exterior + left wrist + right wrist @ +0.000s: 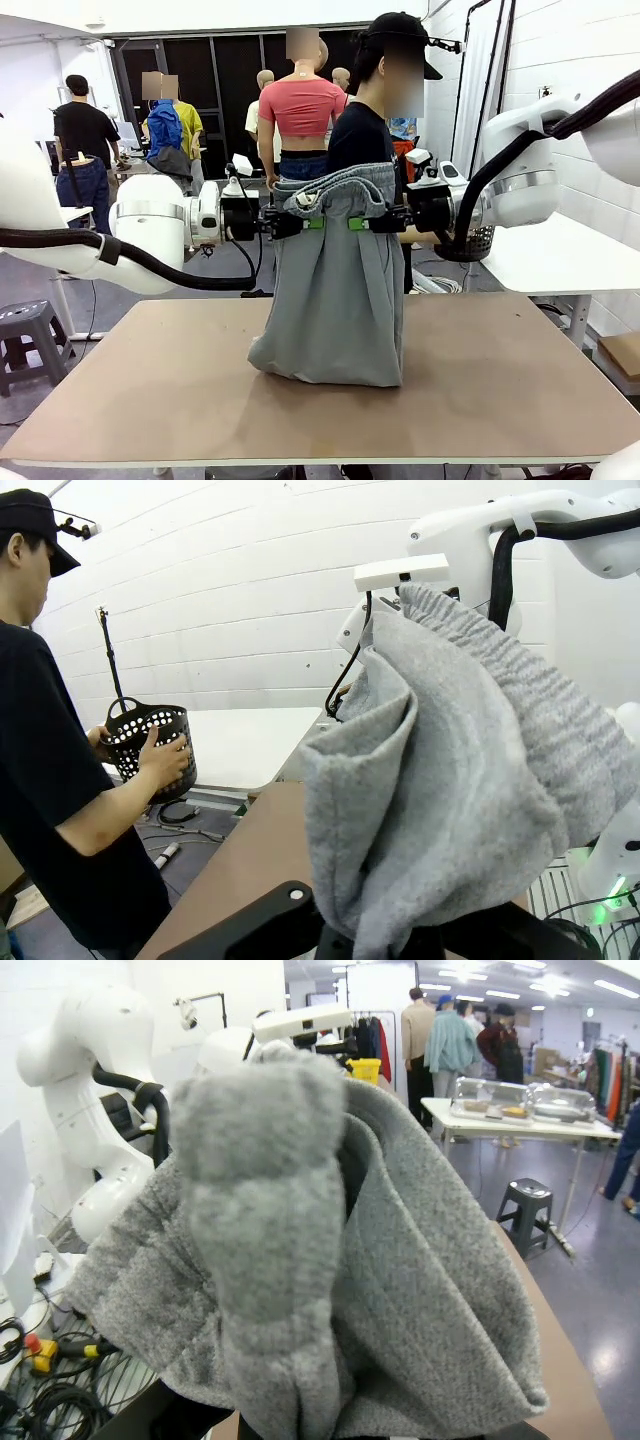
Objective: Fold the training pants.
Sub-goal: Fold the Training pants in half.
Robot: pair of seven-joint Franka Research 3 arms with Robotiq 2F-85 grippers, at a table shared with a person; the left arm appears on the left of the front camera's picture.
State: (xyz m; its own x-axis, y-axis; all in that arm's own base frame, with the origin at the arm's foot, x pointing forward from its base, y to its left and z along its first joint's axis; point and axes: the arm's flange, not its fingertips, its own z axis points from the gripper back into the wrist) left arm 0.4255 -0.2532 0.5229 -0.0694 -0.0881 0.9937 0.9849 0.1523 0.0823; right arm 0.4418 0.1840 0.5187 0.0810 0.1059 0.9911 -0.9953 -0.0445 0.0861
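Two robot arms hold the training pants (338, 290) aloft by the gathered waistband above the middle of the table (520, 390), the grey cloth hanging straight down toward six o'clock with its lower end smooth. The left gripper (312, 222) reaches in from nine o'clock and the right gripper (358, 223) from three o'clock — both pressed together on the waistband, their green pads just apart at the top of the garment. In each wrist view the bunched grey jersey crowds right up against the lens, hiding the fingers.

The garment's long axis runs vertically, waistband at twelve o'clock and legs at six, so the coming move looks to turn on laying that length down flat. Neither arm appears nearer than the other; the pants hang between them, roughly centred.

Open tabletop spreads on every side of the pants — widest toward three and nine o'clock, with a fair band toward the near edge at six. The far edge at twelve o'clock lies close behind the hanging cloth, and a person (365, 135) stands just beyond it, hands on a black perforated basket (150, 745) off to the side, well apart from both grippers. Lowering toward the near edge seems the roomier course.
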